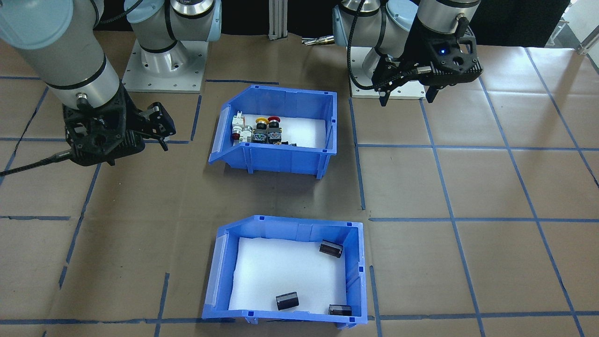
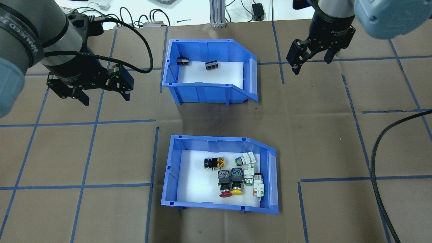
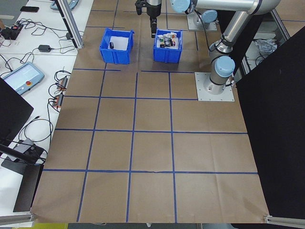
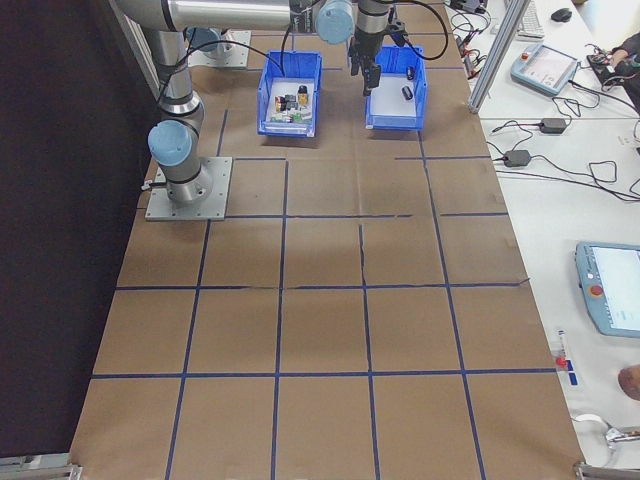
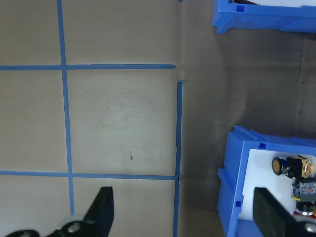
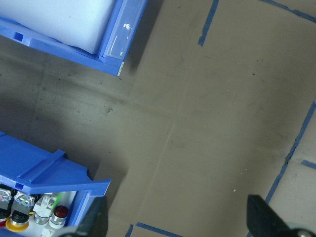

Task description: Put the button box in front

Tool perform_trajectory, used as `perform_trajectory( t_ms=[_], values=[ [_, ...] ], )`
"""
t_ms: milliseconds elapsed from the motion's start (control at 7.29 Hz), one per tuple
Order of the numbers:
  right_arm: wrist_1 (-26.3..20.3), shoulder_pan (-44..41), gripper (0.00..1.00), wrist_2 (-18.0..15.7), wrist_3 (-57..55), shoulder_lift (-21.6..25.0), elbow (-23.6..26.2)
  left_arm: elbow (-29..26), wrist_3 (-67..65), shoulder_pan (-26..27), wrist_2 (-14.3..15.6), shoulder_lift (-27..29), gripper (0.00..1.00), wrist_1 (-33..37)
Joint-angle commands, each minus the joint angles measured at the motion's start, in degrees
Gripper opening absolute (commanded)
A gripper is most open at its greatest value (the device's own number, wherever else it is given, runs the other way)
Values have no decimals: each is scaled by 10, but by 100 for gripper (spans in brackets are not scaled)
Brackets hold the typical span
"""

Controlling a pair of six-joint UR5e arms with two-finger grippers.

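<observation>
The button box point(image 2: 172, 168) is a blue bin lined with white foam, and it holds red, yellow and white push buttons point(image 2: 236, 179). It sits on the table's near side, close to the robot, and shows at the top of the front-facing view as the button box point(image 1: 281, 159). My left gripper point(image 2: 104, 96) hovers open and empty, off to the left of the far bin. My right gripper point(image 2: 312, 65) hangs open and empty to the right of that bin. The left wrist view shows the button box point(image 5: 236, 173) at its right edge. In the right wrist view, the button box point(image 6: 49, 168) is at lower left.
An identical blue bin point(image 2: 209, 92) with small black cylinders point(image 2: 211, 65) stands on the far side, directly beyond the button box. A strip of bare brown paper separates the two bins. A black cable point(image 2: 378, 162) hangs at the right. Blue tape lines grid the table.
</observation>
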State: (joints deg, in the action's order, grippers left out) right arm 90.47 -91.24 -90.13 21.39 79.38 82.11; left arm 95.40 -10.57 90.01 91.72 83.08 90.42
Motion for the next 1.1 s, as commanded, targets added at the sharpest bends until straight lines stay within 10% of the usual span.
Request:
perform_trajectory(
  t_ms=[0, 548, 960],
  values=[
    [21, -45, 100, 0, 85, -88, -88, 0, -206, 6, -7, -1, 99, 12],
    [22, -130, 100, 0, 312, -226, -268, 99, -557, 68, -72, -62, 99, 21],
    [21, -190, 100, 0, 351, -280, -305, 146, -716, 129, -77, -72, 99, 0]
  ],
)
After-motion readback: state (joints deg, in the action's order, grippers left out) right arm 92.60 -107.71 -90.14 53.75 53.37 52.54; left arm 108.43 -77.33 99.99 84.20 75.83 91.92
